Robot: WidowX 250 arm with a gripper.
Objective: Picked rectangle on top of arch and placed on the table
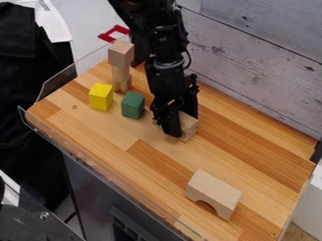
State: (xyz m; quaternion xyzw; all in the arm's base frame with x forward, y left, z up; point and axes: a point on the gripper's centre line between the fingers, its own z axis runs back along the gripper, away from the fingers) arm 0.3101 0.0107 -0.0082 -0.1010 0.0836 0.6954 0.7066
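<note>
Treat the wooden rectangle (189, 126), low at the black gripper (181, 125) and well apart from the arch (213, 194) (up and left of it in view), as probably near placed. Cannot tell whether clenched on it or released. Check for flat contact with the table (245, 160), loosen evenly, then lift straight up, without twisting or dragging, clear of the arch.

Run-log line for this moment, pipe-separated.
pincer: at wooden block | block: on table, apart from arch | arch: top bare | grasp: unclear
</note>
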